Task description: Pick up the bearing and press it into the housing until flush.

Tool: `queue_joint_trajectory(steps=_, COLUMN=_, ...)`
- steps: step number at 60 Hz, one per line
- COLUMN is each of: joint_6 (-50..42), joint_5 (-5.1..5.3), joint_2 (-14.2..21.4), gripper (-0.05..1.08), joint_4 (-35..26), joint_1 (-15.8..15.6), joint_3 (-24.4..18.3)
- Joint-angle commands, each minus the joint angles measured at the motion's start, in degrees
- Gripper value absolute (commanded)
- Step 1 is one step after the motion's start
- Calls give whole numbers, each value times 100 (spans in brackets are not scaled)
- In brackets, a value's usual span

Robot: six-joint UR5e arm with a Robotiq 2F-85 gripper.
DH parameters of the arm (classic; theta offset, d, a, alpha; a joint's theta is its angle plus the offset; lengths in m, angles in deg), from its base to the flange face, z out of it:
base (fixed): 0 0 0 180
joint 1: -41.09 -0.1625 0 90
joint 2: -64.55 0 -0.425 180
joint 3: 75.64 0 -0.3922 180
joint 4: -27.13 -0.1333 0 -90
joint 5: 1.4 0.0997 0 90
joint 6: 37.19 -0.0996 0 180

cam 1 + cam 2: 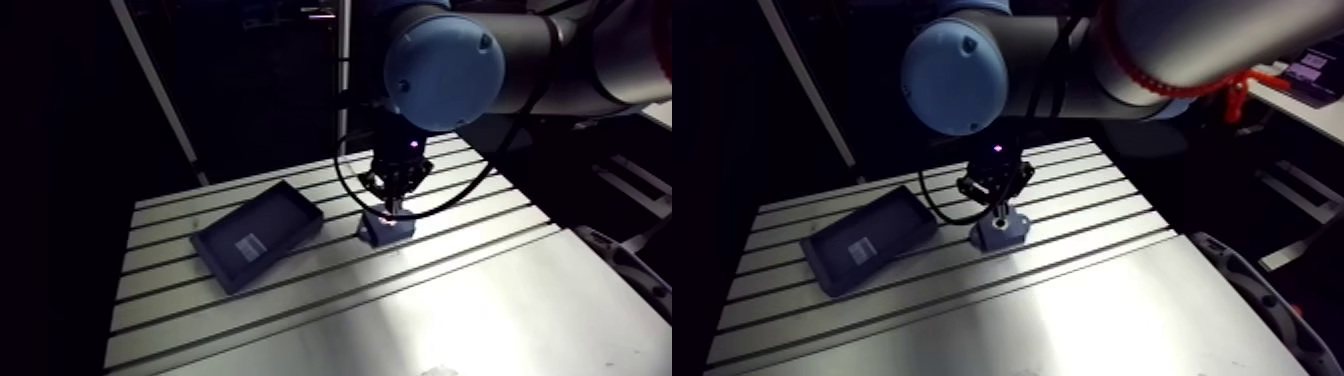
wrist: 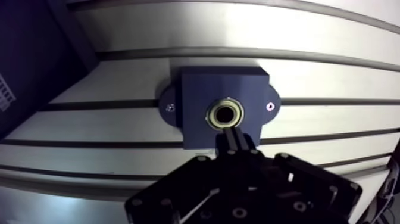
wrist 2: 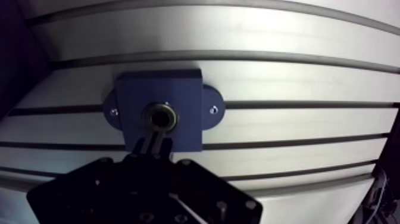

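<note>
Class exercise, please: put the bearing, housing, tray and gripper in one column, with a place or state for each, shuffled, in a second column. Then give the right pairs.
Column one
1. bearing
2. housing
3. tray
4. gripper

Column two
A. fingers shut together, tips at the bearing's edge
B. lies on the table, apart from the housing
C. seated in the housing's round hole
D. dark blue block with two side ears, on the slotted table

Pairs: 1-C, 2-D, 3-B, 4-A
</note>
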Motion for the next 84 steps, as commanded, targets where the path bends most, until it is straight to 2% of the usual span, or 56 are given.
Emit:
queue_joint_trajectory(steps=1, joint_6=51, joint_5=-97, joint_2=288, gripper=108, joint_4=-126, joint_1=-2, joint_3=2)
queue_joint_trajectory(steps=4, joint_6=95, joint_5=-88, joint_2=332, gripper=104, joint_4=-191, joint_1=-2, joint_3=-14)
queue_joint_trajectory(steps=5, joint_6=116, joint_5=-87, joint_2=361, gripper=82, joint_4=-283, joint_1=-2, joint_3=-46)
queue_joint_trajectory(steps=6, joint_6=116, joint_5=-87, joint_2=361, gripper=82, joint_4=-283, joint_1=-2, joint_3=-46)
queue_joint_trajectory(steps=7, joint_6=119, joint_5=-79, joint_2=395, gripper=37, joint_4=-454, joint_1=-2, joint_3=-88)
queue_joint_trajectory(steps=8, joint_6=119, joint_5=-79, joint_2=395, gripper=37, joint_4=-454, joint_1=-2, joint_3=-88)
queue_joint_trajectory(steps=9, joint_6=127, joint_5=-71, joint_2=430, gripper=1, joint_4=-666, joint_1=-17, joint_3=-162)
queue_joint_trajectory(steps=12, joint_6=128, joint_5=-32, joint_2=458, gripper=1, joint_4=-930, joint_1=-34, joint_3=-262)
queue_joint_trajectory(steps=13, joint_6=106, joint_5=33, joint_2=477, gripper=0, joint_4=-1171, joint_1=-59, joint_3=-382)
queue_joint_trajectory(steps=14, joint_6=106, joint_5=33, joint_2=477, gripper=0, joint_4=-1171, joint_1=-59, joint_3=-382)
queue_joint_trajectory(steps=15, joint_6=95, joint_5=96, joint_2=495, gripper=0, joint_4=-1387, joint_1=-108, joint_3=-520)
queue_joint_trajectory(steps=16, joint_6=95, joint_5=96, joint_2=495, gripper=0, joint_4=-1387, joint_1=-108, joint_3=-520)
queue_joint_trajectory(steps=18, joint_6=62, joint_5=172, joint_2=522, gripper=0, joint_4=-1714, joint_1=-221, joint_3=-840)
queue_joint_trajectory(steps=20, joint_6=62, joint_5=172, joint_2=522, gripper=0, joint_4=-1714, joint_1=-221, joint_3=-840)
queue_joint_trajectory(steps=22, joint_6=10, joint_5=177, joint_2=571, gripper=0, joint_4=-2020, joint_1=-287, joint_3=-1166)
queue_joint_trajectory(steps=23, joint_6=10, joint_5=177, joint_2=571, gripper=0, joint_4=-2020, joint_1=-287, joint_3=-1166)
queue_joint_trajectory(steps=26, joint_6=-129, joint_5=177, joint_2=673, gripper=0, joint_4=-2457, joint_1=-349, joint_3=-1539)
queue_joint_trajectory(steps=27, joint_6=-129, joint_5=177, joint_2=673, gripper=0, joint_4=-2457, joint_1=-349, joint_3=-1539)
queue_joint_trajectory(steps=28, joint_6=-231, joint_5=184, joint_2=696, gripper=0, joint_4=-2671, joint_1=-368, joint_3=-1747)
queue_joint_trajectory(steps=29, joint_6=-231, joint_5=184, joint_2=696, gripper=0, joint_4=-2671, joint_1=-368, joint_3=-1747)
queue_joint_trajectory(steps=30, joint_6=-329, joint_5=185, joint_2=699, gripper=0, joint_4=-2852, joint_1=-423, joint_3=-1950)
queue_joint_trajectory(steps=31, joint_6=-329, joint_5=185, joint_2=699, gripper=0, joint_4=-2852, joint_1=-423, joint_3=-1950)
queue_joint_trajectory(steps=32, joint_6=-418, joint_5=193, joint_2=693, gripper=0, joint_4=-2991, joint_1=-558, joint_3=-2152)
queue_joint_trajectory(steps=33, joint_6=-418, joint_5=193, joint_2=693, gripper=0, joint_4=-2991, joint_1=-558, joint_3=-2152)
queue_joint_trajectory(steps=35, joint_6=-609, joint_5=196, joint_2=636, gripper=0, joint_4=-3194, joint_1=-914, joint_3=-2565)
queue_joint_trajectory(steps=36, joint_6=-609, joint_5=196, joint_2=636, gripper=0, joint_4=-3194, joint_1=-914, joint_3=-2565)
queue_joint_trajectory(steps=37, joint_6=-722, joint_5=180, joint_2=578, gripper=0, joint_4=-3259, joint_1=-1050, joint_3=-2738)
queue_joint_trajectory(steps=42, joint_6=-880, joint_5=169, joint_2=446, gripper=0, joint_4=-3383, joint_1=-1228, joint_3=-3027)
queue_joint_trajectory(steps=46, joint_6=-926, joint_5=202, joint_2=410, gripper=0, joint_4=-3562, joint_1=-1399, joint_3=-3300)
queue_joint_trajectory(steps=55, joint_6=-928, joint_5=221, joint_2=417, gripper=0, joint_4=-3595, joint_1=-1546, joint_3=-3375)
queue_joint_trajectory(steps=66, joint_6=-926, joint_5=228, joint_2=494, gripper=0, joint_4=-3587, joint_1=-1626, joint_3=-3214)
queue_joint_trajectory(steps=78, joint_6=-926, joint_5=221, joint_2=770, gripper=0, joint_4=-3526, joint_1=-1645, joint_3=-2975)
queue_joint_trajectory(steps=84, joint_6=-935, joint_5=261, joint_2=939, gripper=0, joint_4=-3486, joint_1=-1655, joint_3=-2869)
